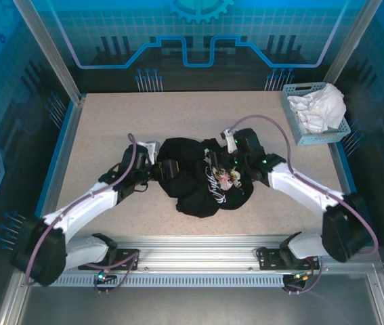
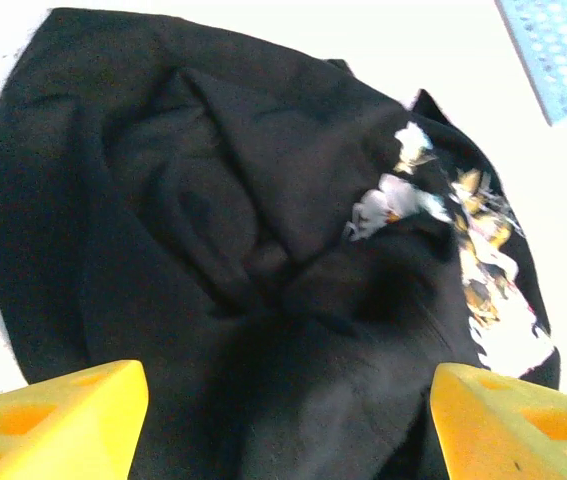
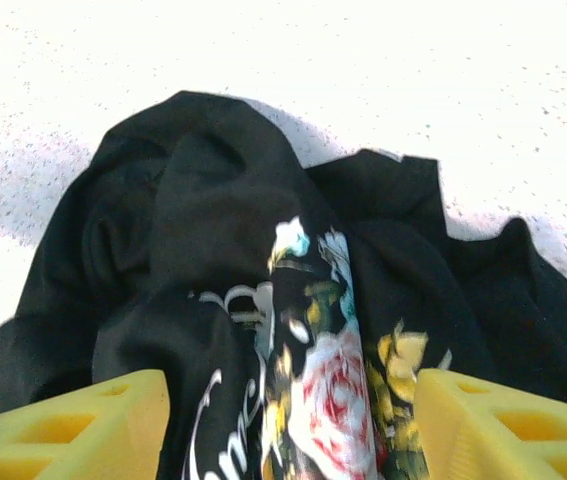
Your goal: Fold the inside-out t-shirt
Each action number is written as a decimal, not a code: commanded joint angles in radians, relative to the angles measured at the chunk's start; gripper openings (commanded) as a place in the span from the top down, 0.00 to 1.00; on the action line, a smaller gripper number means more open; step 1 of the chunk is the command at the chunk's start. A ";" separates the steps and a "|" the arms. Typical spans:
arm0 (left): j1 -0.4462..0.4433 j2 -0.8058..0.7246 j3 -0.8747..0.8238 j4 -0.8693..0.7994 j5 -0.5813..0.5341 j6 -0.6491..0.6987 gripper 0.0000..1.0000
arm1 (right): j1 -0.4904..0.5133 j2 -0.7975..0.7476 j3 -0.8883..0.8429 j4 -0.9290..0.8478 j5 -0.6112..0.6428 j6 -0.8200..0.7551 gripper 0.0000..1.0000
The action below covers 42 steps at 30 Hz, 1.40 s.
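t-shirt (image 1: pixel 192 193): black, crumpled in a heap on the surface (image 1: pixel 110 122), not folded
print (image 1: pixel 222 179): flowers and white script, showing on the t-shirt's right half
left gripper (image 1: pixel 161 166): at the t-shirt's left edge, jaws released and spread wide, yellow fingers (image 2: pixel 63 420) either side of loose cloth
right gripper (image 1: pixel 232 162): at the t-shirt's right back edge, above the print, jaws released, cloth slack between them
basket (image 1: pixel 320 139): blue, well to the right of the t-shirt and behind it, apart from it
white cloth (image 1: pixel 320 108): bunched inside the basket
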State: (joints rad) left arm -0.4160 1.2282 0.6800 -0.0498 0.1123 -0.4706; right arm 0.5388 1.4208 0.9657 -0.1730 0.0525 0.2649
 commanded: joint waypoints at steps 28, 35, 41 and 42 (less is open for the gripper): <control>0.031 -0.018 0.000 0.142 0.088 -0.063 1.00 | -0.100 0.088 0.284 -0.058 -0.216 -0.056 1.00; 0.056 -0.329 -0.036 0.165 -0.005 -0.022 1.00 | -0.123 -0.362 -0.076 0.100 -0.172 -0.073 1.00; 0.057 -0.374 -0.123 0.212 -0.010 -0.002 1.00 | -0.116 -0.555 -0.413 0.210 -0.084 -0.022 0.92; 0.057 -0.370 -0.135 0.216 -0.007 -0.002 1.00 | -0.113 -0.563 -0.451 0.217 -0.067 -0.003 0.91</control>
State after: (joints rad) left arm -0.3683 0.8413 0.5911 0.1467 0.1276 -0.5056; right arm 0.4229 0.8772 0.5957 -0.0200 -0.0784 0.2211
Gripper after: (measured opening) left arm 0.053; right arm 0.084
